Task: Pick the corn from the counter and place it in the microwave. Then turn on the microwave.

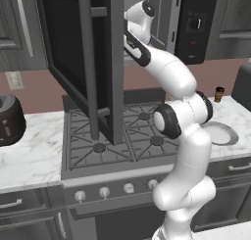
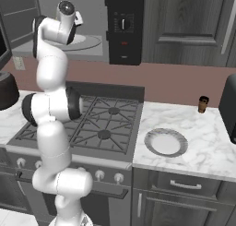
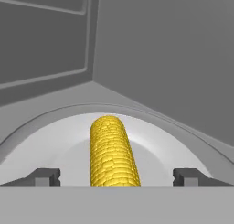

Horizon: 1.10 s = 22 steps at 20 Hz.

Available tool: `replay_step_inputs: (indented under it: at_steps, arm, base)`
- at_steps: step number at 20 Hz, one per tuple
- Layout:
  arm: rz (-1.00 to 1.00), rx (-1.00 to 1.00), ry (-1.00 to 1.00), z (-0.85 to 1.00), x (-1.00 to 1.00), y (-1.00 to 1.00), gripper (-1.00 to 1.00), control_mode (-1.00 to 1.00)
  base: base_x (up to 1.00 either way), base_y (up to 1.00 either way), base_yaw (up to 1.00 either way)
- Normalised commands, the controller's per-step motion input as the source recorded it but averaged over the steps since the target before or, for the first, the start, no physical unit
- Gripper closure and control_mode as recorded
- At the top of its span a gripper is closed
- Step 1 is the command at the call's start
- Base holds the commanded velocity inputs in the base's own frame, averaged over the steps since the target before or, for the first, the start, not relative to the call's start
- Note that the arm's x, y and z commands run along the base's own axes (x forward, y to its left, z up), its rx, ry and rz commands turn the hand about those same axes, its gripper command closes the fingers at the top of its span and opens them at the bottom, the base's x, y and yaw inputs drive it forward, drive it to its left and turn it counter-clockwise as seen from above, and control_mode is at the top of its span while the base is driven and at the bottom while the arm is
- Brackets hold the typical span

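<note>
The yellow corn (image 3: 112, 152) lies on the pale round turntable (image 3: 59, 141) inside the grey cavity of the microwave (image 2: 123, 26). My gripper (image 3: 117, 177) is open, one dark fingertip on each side of the cob, with a clear gap on both sides. The microwave's wide dark door (image 1: 78, 53) stands swung open over the stove. Its black control panel with a round knob (image 1: 197, 23) sits to the right of the cavity. My arm reaches up into the opening, and the wrist (image 2: 67, 10) is at the cavity mouth. The white marble counter (image 2: 207, 142) lies below.
An empty round plate (image 2: 166, 142) sits on the counter right of the gas stove (image 2: 106, 123). A small brown bottle (image 2: 203, 104) stands near the back wall. A round dark toaster (image 1: 10, 119) is on the left counter. The open door hangs close beside my arm.
</note>
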Motion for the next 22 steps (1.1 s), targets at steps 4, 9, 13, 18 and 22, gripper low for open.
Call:
replay_step_inputs:
  at_steps: [4, 9, 13, 18, 22]
  arm:
    - [-0.02, 0.0, -0.08, 0.0, -0.24, 0.0, -1.0, -1.0]
    - [-0.05, 0.0, -0.14, -0.04, -0.27, 0.0, -1.0, -1.0]
    - [-0.09, 0.02, -0.2, -0.08, -0.39, 0.0, -1.0, -1.0]
    - [-0.12, 0.04, -0.16, 0.0, -0.42, -0.06, -1.0, -1.0]
    - [-0.12, 0.03, -0.11, 0.04, -0.48, -0.12, -1.0, -1.0]
  base:
    - [0.0, 0.0, 0.0]
    - [0.0, 0.0, 0.0]
    - [0.0, 0.0, 0.0]
    - [0.0, 0.0, 0.0]
    - [0.0, 0.0, 0.0]
